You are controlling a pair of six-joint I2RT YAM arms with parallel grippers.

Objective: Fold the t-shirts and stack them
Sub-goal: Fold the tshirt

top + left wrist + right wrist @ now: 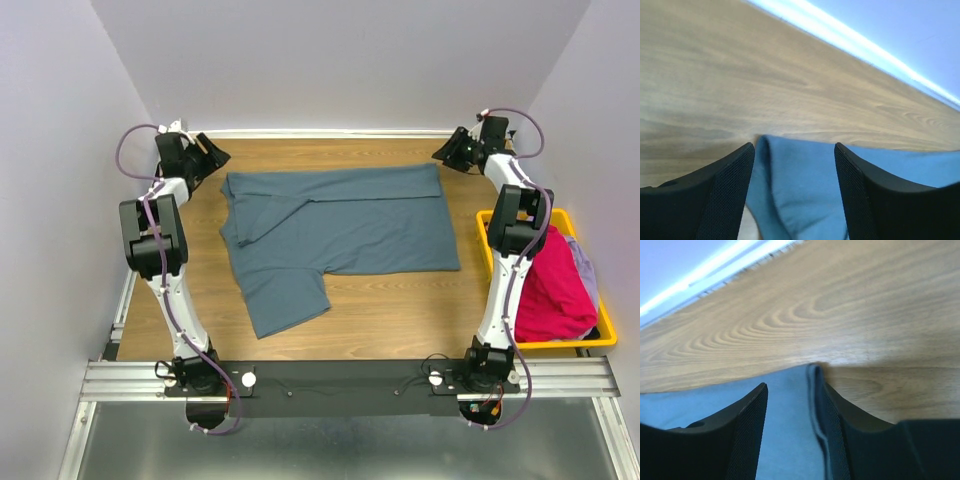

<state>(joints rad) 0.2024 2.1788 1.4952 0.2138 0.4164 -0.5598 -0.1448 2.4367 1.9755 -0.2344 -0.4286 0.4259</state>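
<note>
A slate blue-grey t-shirt point(350, 225) lies spread on the wooden table, its far edge folded over and one sleeve pointing toward the near edge. My left gripper point(215, 158) is open at the shirt's far left corner. In the left wrist view the cloth point(800, 190) lies between the spread fingers point(794, 145). My right gripper point(443, 155) is open at the far right corner. In the right wrist view the shirt's hemmed edge point(785, 440) runs along the right finger point(790, 385). A magenta-pink shirt point(550, 290) lies bunched in the bin, with pale grey-blue cloth point(585, 265) behind it.
A yellow plastic bin point(560, 343) stands at the right edge of the table beside the right arm. White walls close the table in at the back and on both sides. Bare wood point(400, 310) shows in front of the shirt.
</note>
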